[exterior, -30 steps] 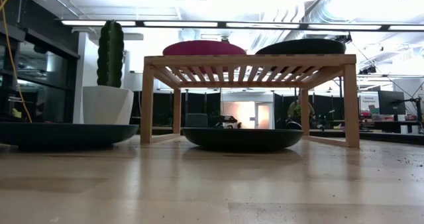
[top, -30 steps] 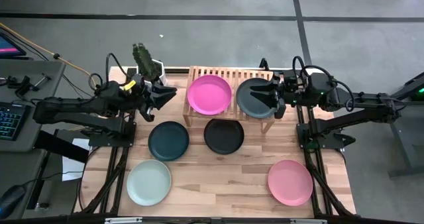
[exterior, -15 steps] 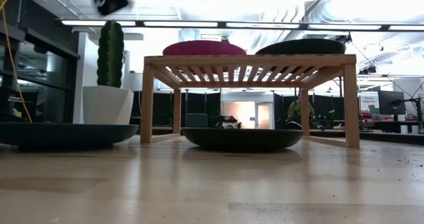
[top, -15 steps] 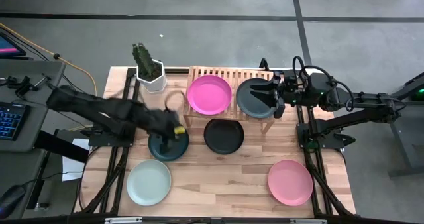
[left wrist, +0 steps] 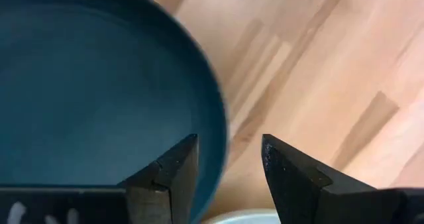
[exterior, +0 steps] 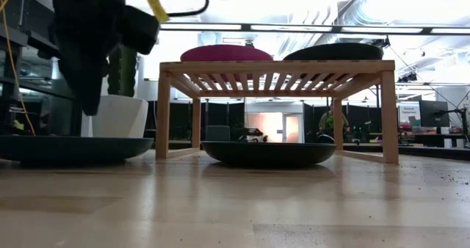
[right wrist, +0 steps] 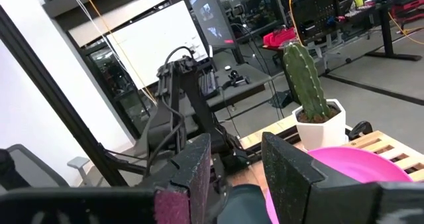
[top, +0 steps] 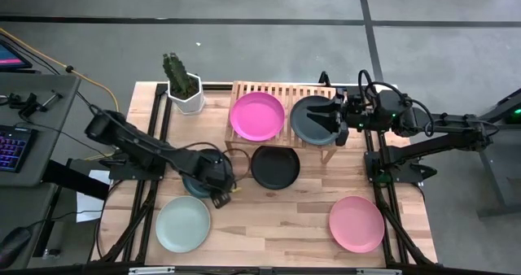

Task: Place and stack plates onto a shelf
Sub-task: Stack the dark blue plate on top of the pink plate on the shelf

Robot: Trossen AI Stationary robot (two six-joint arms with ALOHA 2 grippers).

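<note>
The left gripper (top: 220,195) hangs low over the near edge of the dark teal plate (top: 198,177), its fingers (left wrist: 173,177) parted with the plate's rim in the gap between them; they hold nothing yet. This pose looks chosen so that closing would pinch the rim and lift the plate toward the shelf (top: 244,89).

The right gripper (top: 340,119) is held still well above the dark grey-green plate (top: 313,119), which lies on the shelf beside the hot pink plate (top: 257,116). Its fingers stand a little apart, and they do not touch the plate.

The black plate (top: 274,167), the pale mint plate (top: 182,224) and the light pink plate (top: 356,223) lie flat on the light wooden table (top: 277,218). A cactus in a white pot (top: 184,86) stands at the far corner. Behind is a room with desks and ceiling lights.
</note>
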